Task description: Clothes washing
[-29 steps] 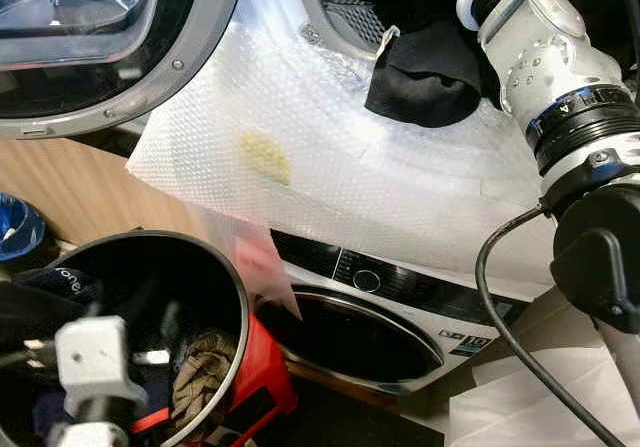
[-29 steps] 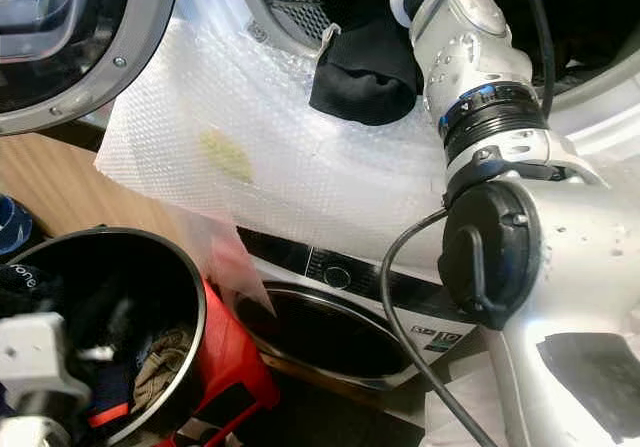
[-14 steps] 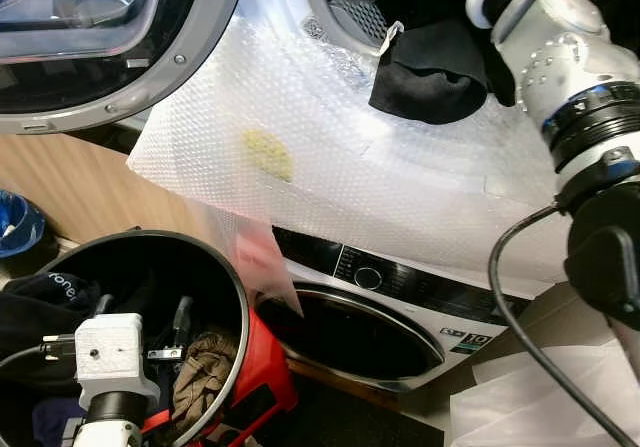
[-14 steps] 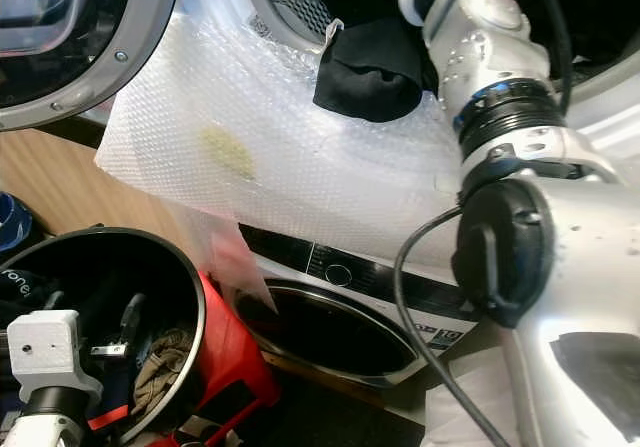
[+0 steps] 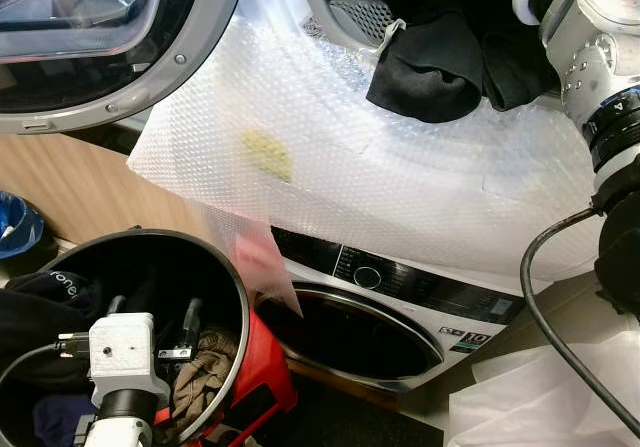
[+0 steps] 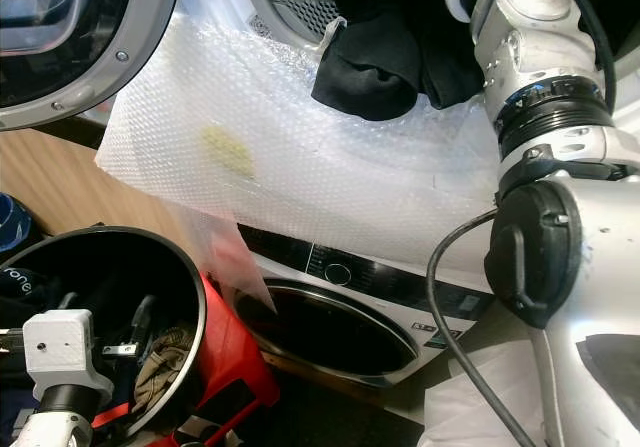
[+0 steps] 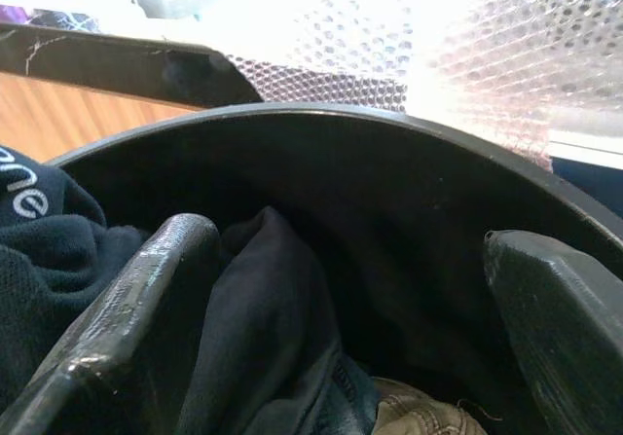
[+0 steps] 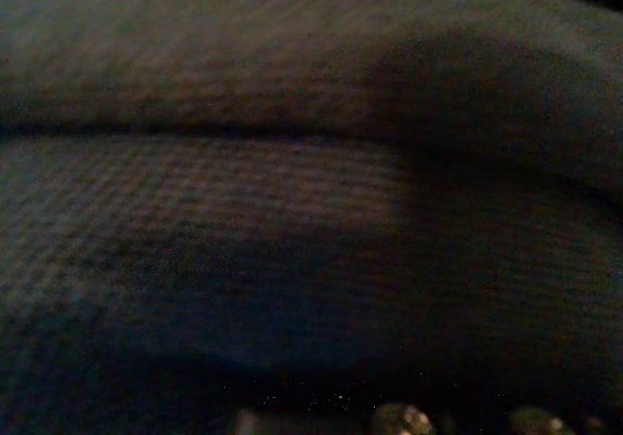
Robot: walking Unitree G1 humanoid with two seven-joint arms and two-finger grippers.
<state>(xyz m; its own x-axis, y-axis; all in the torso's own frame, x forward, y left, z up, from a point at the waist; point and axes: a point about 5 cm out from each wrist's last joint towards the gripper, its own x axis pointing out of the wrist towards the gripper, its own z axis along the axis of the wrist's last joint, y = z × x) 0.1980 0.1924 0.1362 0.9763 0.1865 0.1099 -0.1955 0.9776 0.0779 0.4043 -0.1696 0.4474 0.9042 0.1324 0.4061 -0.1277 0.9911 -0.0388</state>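
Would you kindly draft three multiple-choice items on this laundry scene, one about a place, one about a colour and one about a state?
1. Where does the black garment lie?
A. On the floor
B. At the upper drum's mouth, hanging onto the bubble wrap
C. Inside the lower machine

2. What colour is the stool under the black bucket?
A. Red
B. Green
C. White

3. How do the left tool's fingers stand?
A. Clamped on a sock
B. Pressed together
C. Apart, over the clothes in the bucket

Answers:
1 B: the garment spills from the opening onto the bubble wrap.
2 A: the stool beside the bucket shows red.
3 C: the left wrist view shows the left tool with a wide gap between its fingers, dark clothes below.
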